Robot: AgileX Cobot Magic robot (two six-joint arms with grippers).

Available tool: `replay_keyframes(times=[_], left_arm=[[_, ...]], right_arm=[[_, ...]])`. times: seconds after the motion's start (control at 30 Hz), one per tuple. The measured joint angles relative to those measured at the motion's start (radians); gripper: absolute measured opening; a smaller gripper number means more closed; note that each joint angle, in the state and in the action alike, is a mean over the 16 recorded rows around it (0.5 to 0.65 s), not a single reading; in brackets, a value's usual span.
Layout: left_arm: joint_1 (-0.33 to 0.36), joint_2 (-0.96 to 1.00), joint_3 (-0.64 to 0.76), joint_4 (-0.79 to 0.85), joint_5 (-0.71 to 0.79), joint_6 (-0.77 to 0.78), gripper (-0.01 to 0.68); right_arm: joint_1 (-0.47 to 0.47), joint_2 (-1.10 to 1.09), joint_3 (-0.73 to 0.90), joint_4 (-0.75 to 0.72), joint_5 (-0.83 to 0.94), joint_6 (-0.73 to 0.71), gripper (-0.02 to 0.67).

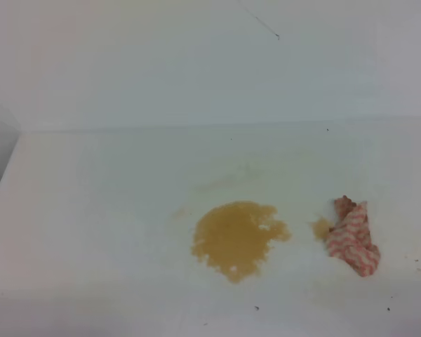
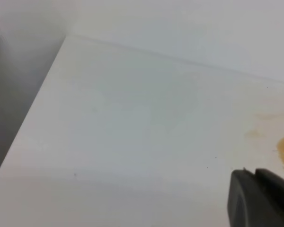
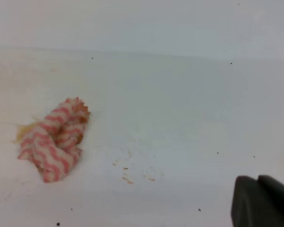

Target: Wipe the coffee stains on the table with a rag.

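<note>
Big tan coffee stain (image 1: 235, 239) spread on the white table (image 1: 98, 210), just below centre in the high view. Smaller tan blot (image 1: 321, 228) at its 3 o'clock, touching the bunched red-and-white striped rag (image 1: 353, 236). Rag lying free, ungripped. Right gripper (image 3: 262, 203) clenched on nothing, at 5 o'clock from rag. Left gripper (image 2: 260, 198): likewise clenched on nothing.
</note>
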Motion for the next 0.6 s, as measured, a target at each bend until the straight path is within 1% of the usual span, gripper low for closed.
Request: replay_keyframes(times=[0.27,0.6], left_arm=[[0.000,-0.002,0.003,0.000,-0.001,0.000,-0.003],[0.000,-0.002,0.003,0.000,-0.001,0.000,-0.003]], right_arm=[[0.000,0.000,0.000,0.007,-0.008,0.002,-0.002],[0.000,0.000,0.000,0.048,-0.100,0.027,-0.002]])
